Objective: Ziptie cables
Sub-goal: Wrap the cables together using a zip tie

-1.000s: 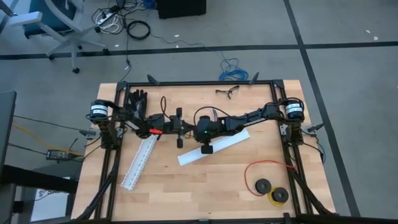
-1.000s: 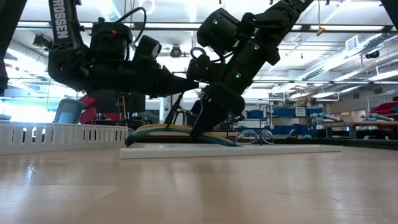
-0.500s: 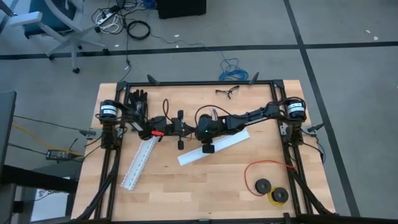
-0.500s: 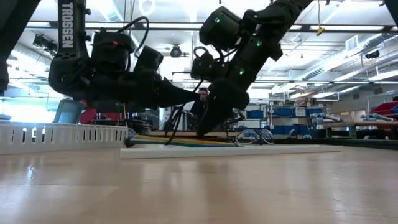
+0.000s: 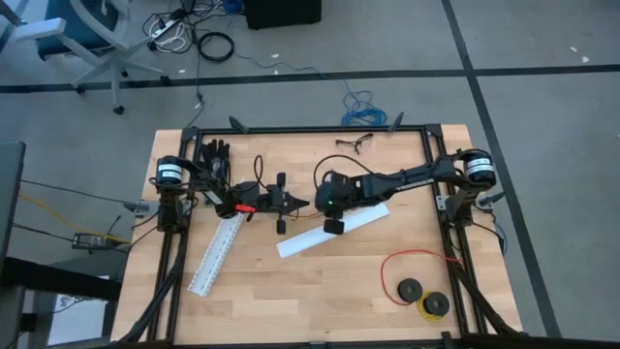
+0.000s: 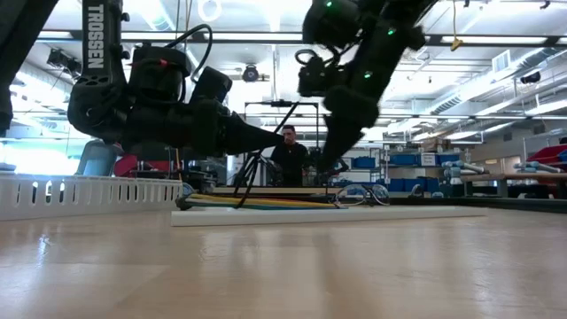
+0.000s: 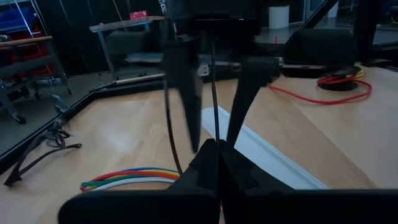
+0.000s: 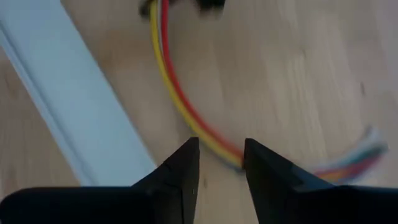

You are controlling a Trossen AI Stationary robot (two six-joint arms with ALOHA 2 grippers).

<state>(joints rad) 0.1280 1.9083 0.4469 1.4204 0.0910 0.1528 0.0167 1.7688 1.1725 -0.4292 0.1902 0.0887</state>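
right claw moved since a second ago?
Yes. The right claw has lifted off the cables and shifted rightward along the white channel in the high view, toward its own side. Claw open, holding nothing.

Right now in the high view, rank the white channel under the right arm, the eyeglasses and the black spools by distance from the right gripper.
From the right gripper:
1. White channel, just beside it, toward the table's front.
2. Eyeglasses, at the back edge.
3. Black spools, front right corner, by the red wire loop.
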